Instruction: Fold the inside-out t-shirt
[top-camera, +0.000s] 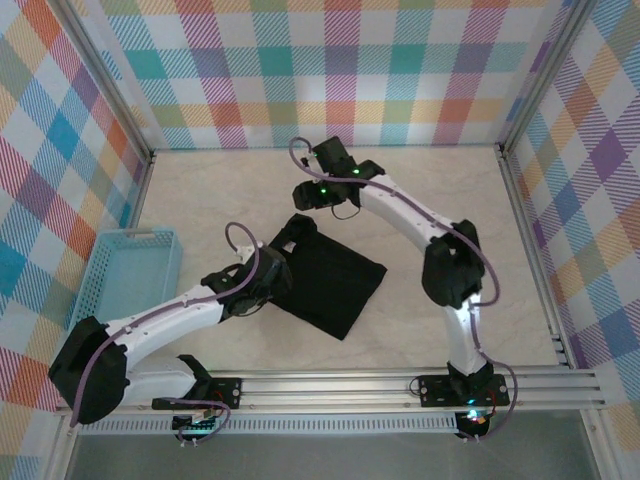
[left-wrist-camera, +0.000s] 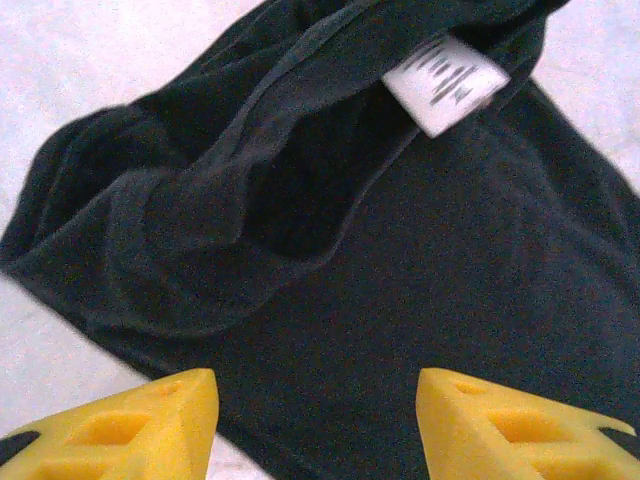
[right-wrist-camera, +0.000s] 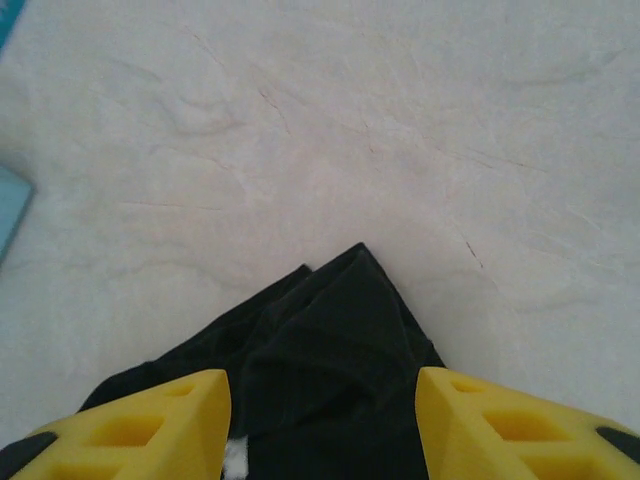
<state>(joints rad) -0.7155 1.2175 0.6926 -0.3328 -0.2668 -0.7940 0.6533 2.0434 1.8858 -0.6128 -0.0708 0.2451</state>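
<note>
Black cloth, the inside-out t-shirt (top-camera: 330, 285) lay folded mid-table (top-camera: 450, 200). Its long axis slanted from near right to far left, and it narrowed to a far corner. The right gripper (right-wrist-camera: 320, 400) stood half-parted over that corner, holding nothing. The left gripper (left-wrist-camera: 315, 400) hung equally parted and empty by the collar, where a white label (left-wrist-camera: 445, 80) showed.

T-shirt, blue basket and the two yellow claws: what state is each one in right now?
T-shirt: lying flat, roughly folded, white label exposed.
Basket: upright, empty.
Left gripper: open, over the shirt, holding nothing.
Right gripper: open, over a shirt corner, holding nothing.
</note>
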